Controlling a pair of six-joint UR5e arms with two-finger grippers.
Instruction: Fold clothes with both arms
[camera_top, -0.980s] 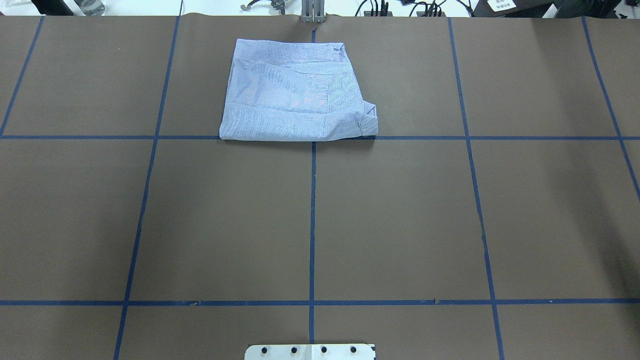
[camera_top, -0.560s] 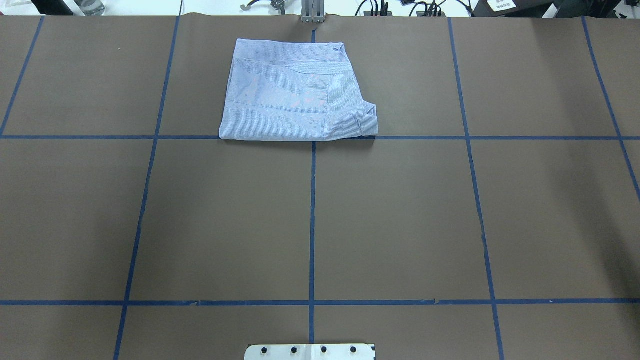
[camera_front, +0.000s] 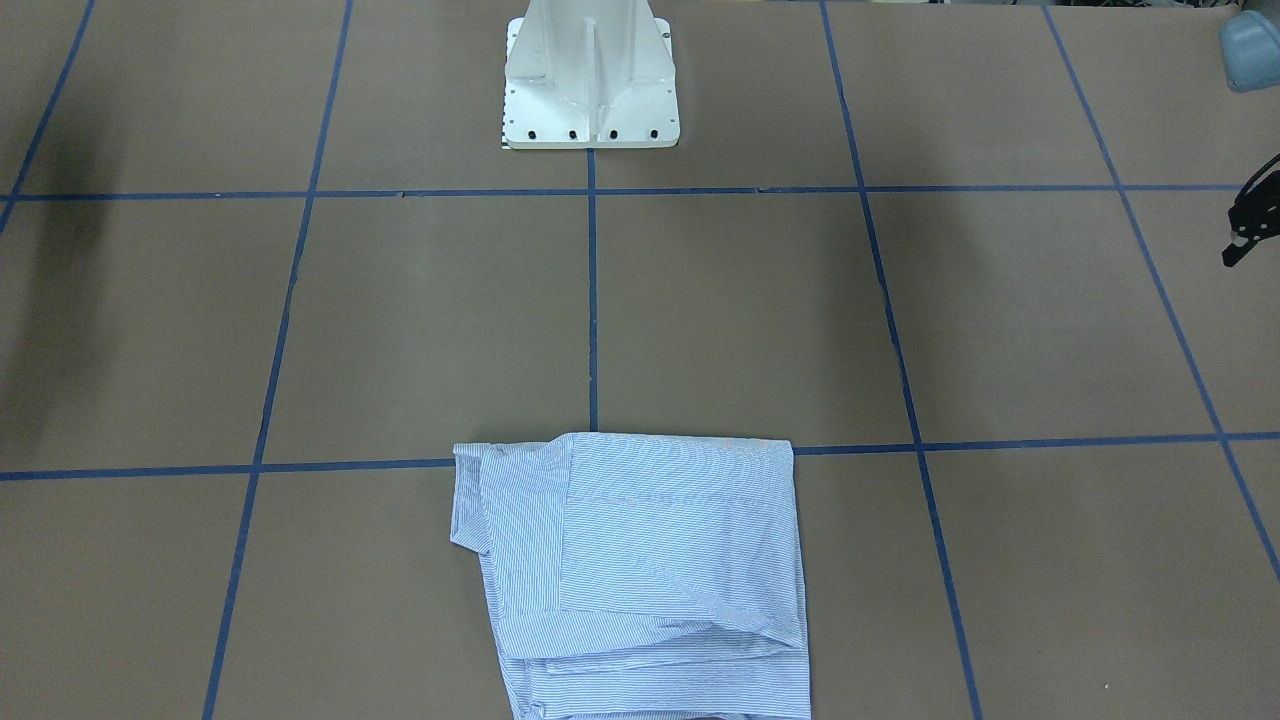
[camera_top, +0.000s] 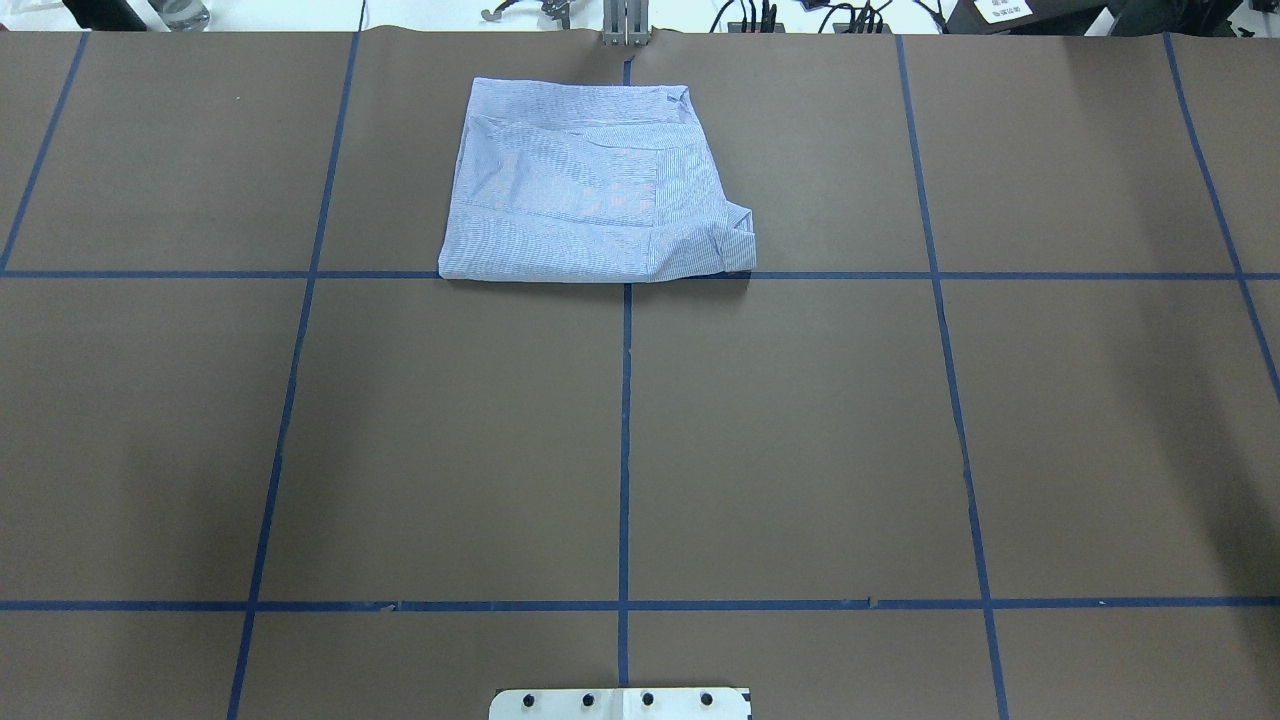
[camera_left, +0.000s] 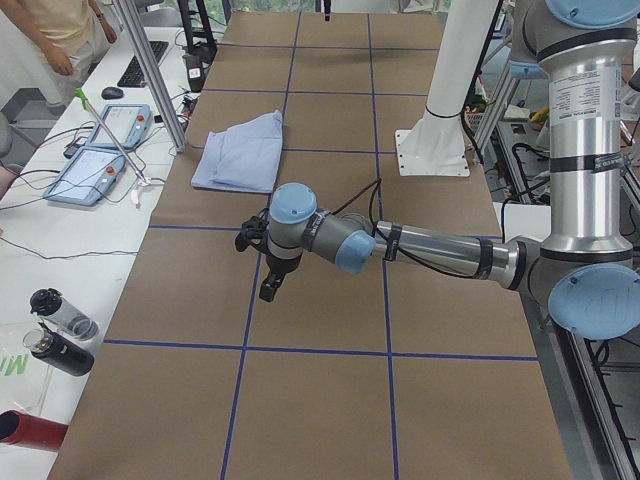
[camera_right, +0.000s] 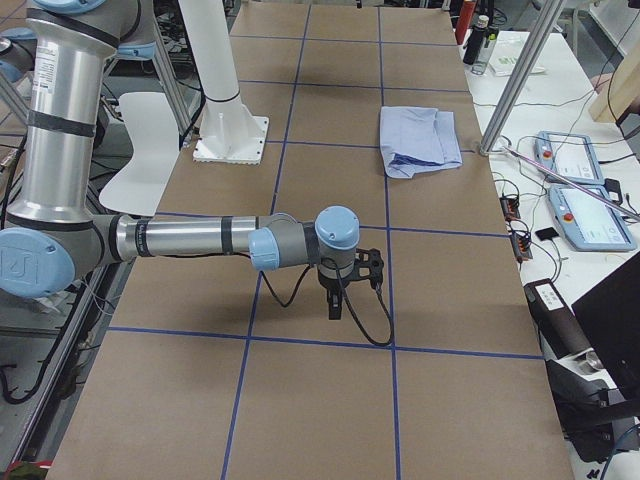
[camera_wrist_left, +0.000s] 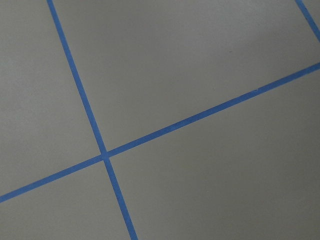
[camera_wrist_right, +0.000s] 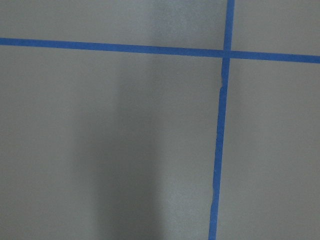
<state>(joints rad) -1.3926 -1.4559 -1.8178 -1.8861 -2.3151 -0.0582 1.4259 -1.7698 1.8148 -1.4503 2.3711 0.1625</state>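
The clothes are one light-blue striped shirt (camera_top: 590, 180), folded into a rough rectangle and lying flat at the far middle of the table (camera_front: 640, 570). Neither gripper touches it. My left gripper (camera_left: 268, 290) hangs over the brown table far off to the left side of the shirt. Only a black sliver of that left gripper (camera_front: 1240, 245) shows at the front-facing view's right edge, so I cannot tell its state. My right gripper (camera_right: 335, 305) hangs over the table's right end, seen only from the side. Both wrist views show just brown paper and blue tape lines.
The white pedestal base (camera_front: 590, 90) stands at the table's near middle. Blue tape (camera_top: 625, 440) marks a grid on the brown cover. Beyond the far edge a side bench holds teach pendants (camera_left: 100, 150) and bottles (camera_left: 60, 330); a person (camera_left: 55, 35) stands there.
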